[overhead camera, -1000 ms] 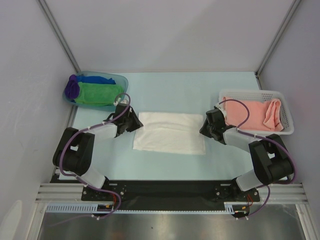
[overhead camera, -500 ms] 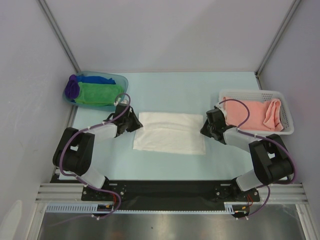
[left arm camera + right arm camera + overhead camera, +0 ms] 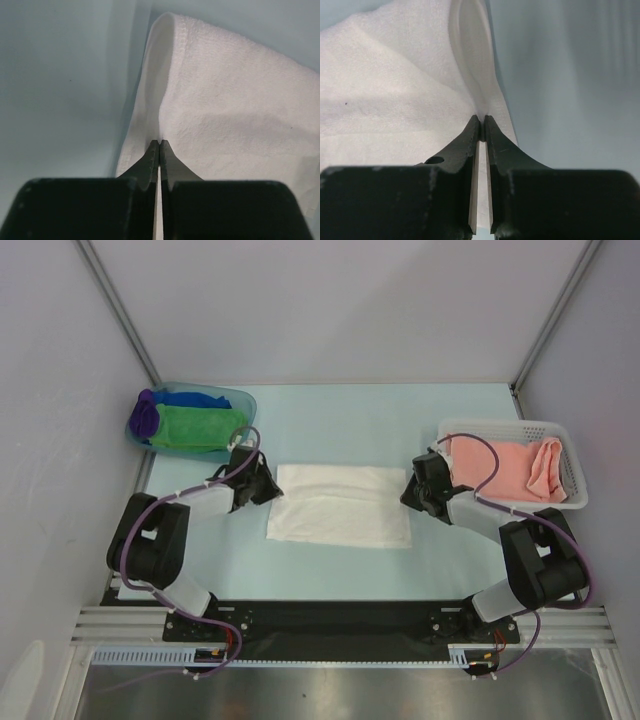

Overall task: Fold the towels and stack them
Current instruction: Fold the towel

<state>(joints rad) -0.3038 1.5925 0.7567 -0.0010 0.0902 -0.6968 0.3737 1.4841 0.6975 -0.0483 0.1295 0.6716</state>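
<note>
A white towel lies spread flat on the pale blue table between the arms. My left gripper is shut on its left edge, the cloth pinched into a raised fold. My right gripper is shut on its right edge, with a similar raised fold. A salmon pink towel lies in the white mesh basket at the right. Green, blue and purple towels lie in the translucent blue tub at the back left.
The tub stands close behind the left gripper and the basket just right of the right gripper. Grey walls with metal posts enclose the table at the left, back and right. The black arm rail runs along the near edge.
Both grippers have closed with the towel's edges in them. The towel's far corners have not moved.
</note>
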